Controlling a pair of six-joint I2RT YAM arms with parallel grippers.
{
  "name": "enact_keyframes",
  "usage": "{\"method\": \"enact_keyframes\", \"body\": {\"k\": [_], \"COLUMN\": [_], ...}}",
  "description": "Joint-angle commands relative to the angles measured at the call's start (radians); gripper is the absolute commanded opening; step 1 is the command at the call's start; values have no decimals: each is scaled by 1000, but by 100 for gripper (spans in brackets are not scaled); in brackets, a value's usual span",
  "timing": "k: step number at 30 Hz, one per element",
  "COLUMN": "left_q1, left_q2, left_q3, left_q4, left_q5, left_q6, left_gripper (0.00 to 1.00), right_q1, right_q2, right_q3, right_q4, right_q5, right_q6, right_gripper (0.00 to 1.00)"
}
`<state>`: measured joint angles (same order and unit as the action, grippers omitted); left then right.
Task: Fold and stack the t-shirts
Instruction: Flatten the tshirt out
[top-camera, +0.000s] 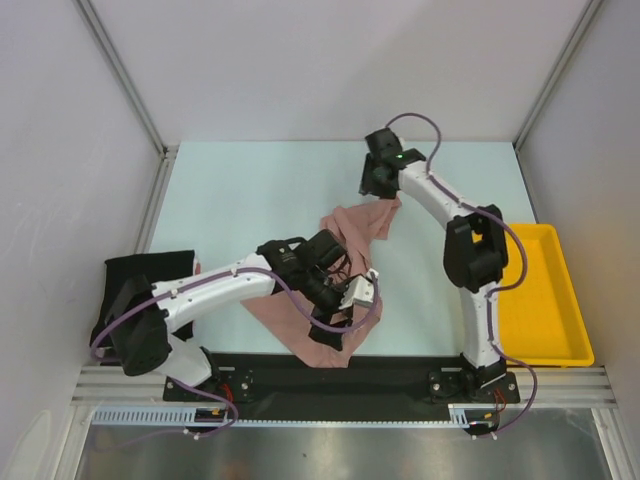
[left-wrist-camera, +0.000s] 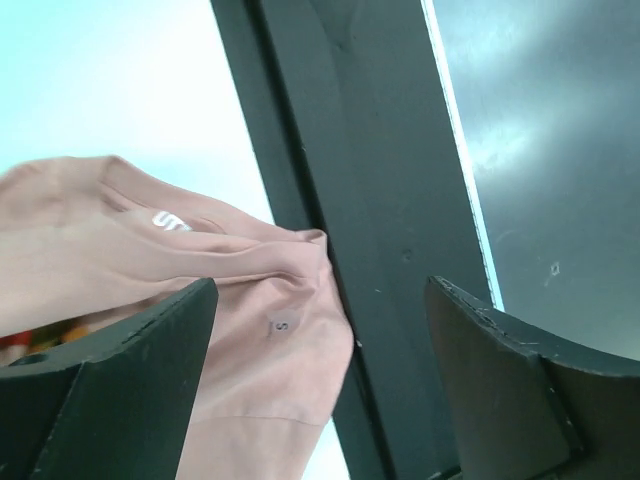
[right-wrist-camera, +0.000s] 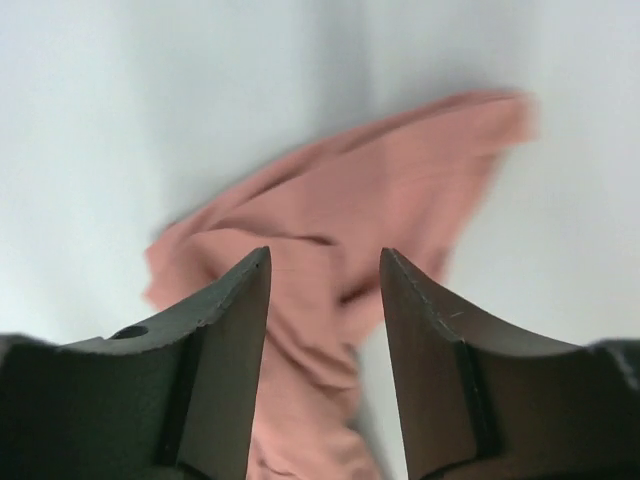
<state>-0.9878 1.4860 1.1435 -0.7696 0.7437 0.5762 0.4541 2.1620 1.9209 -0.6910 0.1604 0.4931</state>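
Now left claw (left-wrist-camera: 320, 300) and right claw (right-wrist-camera: 325, 265) gape over pink tee (top-camera: 352, 226), tray (top-camera: 541, 300) aside.

My left gripper (left-wrist-camera: 322, 290) had its jaws spread wide. The pink t-shirt (left-wrist-camera: 120, 250) lay bunched by one finger, its edge over a dark strip (left-wrist-camera: 340, 120) beside the pale table (left-wrist-camera: 100, 80).

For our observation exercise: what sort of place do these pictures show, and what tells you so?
Probably a robotics lab test cell: a left arm and right arm bolted at a pale table's near edge, plain white walls with metal framing, plus a pink t-shirt, black t-shirt and yellow tray.
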Motion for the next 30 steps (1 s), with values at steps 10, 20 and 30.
{"method": "enact_keyframes", "body": {"k": [10, 20, 30], "left_q1": [486, 689, 808], "left_q2": [-138, -147, -199], "left_q3": [-4, -7, -36], "left_q4": [279, 285, 247], "left_q5": [-12, -216, -273], "left_q6": [-242, -394, -397], "left_gripper": [91, 92, 92], "right_q1": [95, 475, 488], "right_q2": [-814, -776, -543], "right_q3": [-764, -1047, -959], "right_q4": [90, 110, 140], "right_q5": [113, 168, 145], "right_q6": [199, 481, 420], "right_gripper": [100, 99, 11]}}
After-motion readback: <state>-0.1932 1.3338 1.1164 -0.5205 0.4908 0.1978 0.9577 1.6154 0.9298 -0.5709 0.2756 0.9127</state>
